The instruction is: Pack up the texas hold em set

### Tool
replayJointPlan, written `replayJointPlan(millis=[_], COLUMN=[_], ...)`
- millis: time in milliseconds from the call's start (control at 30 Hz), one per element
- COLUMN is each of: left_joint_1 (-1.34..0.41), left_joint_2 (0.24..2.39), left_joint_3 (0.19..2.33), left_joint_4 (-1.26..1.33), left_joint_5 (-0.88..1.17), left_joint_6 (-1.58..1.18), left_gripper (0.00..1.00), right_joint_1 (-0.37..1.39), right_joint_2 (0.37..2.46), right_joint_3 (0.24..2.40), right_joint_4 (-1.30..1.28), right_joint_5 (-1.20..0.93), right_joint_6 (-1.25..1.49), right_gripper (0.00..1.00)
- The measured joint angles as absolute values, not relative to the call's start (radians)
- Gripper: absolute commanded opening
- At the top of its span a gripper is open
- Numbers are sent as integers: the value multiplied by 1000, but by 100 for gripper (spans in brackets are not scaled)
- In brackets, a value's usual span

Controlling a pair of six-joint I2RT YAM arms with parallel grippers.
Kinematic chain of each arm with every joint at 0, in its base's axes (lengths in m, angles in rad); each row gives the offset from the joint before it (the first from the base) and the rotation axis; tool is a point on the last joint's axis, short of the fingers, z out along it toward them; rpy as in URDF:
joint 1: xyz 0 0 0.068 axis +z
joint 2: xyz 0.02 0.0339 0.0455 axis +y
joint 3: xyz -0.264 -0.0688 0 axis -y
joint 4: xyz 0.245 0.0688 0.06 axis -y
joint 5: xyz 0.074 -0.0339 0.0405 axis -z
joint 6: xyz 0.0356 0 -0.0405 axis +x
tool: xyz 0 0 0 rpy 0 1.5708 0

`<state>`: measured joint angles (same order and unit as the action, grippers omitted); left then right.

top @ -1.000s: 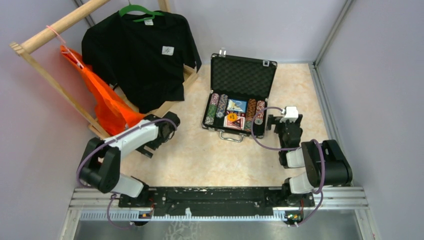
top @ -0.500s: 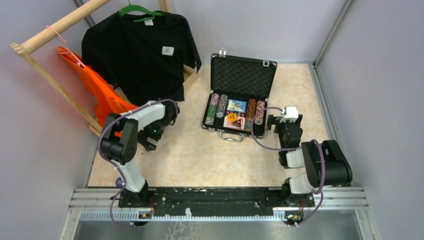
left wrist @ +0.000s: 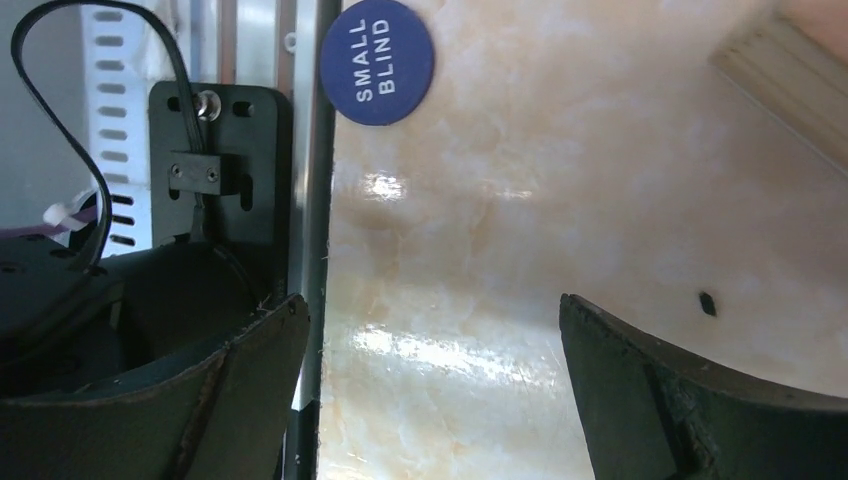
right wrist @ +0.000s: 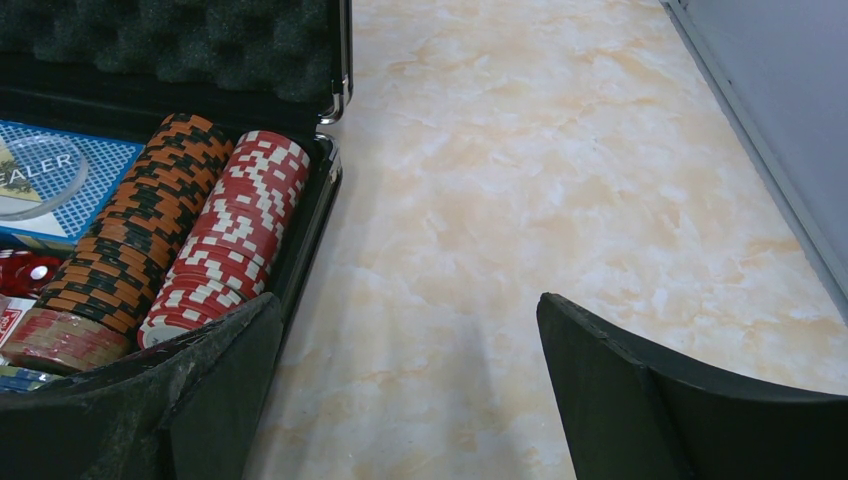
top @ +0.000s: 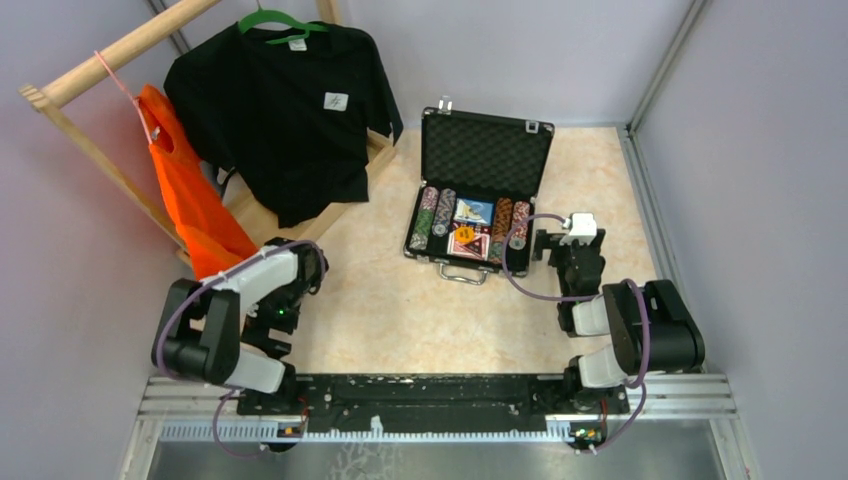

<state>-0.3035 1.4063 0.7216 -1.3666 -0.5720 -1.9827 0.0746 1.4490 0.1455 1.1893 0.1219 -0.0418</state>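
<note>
At the far left we see an orange top (top: 185,200) hanging from a wooden rack (top: 100,60), and beside it a black T-shirt (top: 285,110) on a green hanger. Below them the left arm folds back toward its own base. In its wrist view the left gripper (left wrist: 432,310) stands wide apart with nothing between the fingers, hovering over the marbled table (top: 400,300). Ahead of it a round blue token (left wrist: 378,61) marked SMALL BLIND lies flat on the table, right at the edge of the metal rail (left wrist: 308,200) and well away from the case. Toward the middle, the black case (top: 487,155) lies open with its foam-lined lid upright at the back and its handle facing the arms. Inside, rows of chips fill both ends, and we make out cards and a round orange token (top: 464,233) between them. From the right wrist we see the orange-and-black chips (right wrist: 120,240) and the red-and-white chips (right wrist: 235,235) lying side by side against the case's right wall. A clear round token (right wrist: 30,175) rests on a blue deck. The right gripper (right wrist: 408,305) is spread wide and empty, its left finger just beside the case's right wall.
</note>
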Motion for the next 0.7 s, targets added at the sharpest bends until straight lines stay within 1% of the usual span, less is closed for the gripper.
replayJointPlan(millis=[233, 533, 700], left_joint_1=[-177, 36, 151], left_joint_2=[1540, 1535, 1494], left_joint_3=[765, 774, 774], left_joint_4=[-1364, -1364, -1365], left_joint_5=[-518, -516, -535], left_joint_6=[-1980, -1931, -1887], left_gripper=[100, 99, 99], right_joint_1=[75, 75, 75], right_joint_2=[1449, 1449, 1449], right_joint_3=[146, 146, 146], right_joint_4=[1189, 1189, 1189], right_joint_5=[122, 122, 122], right_joint_6=[-42, -42, -42], right_gripper=[99, 99, 99])
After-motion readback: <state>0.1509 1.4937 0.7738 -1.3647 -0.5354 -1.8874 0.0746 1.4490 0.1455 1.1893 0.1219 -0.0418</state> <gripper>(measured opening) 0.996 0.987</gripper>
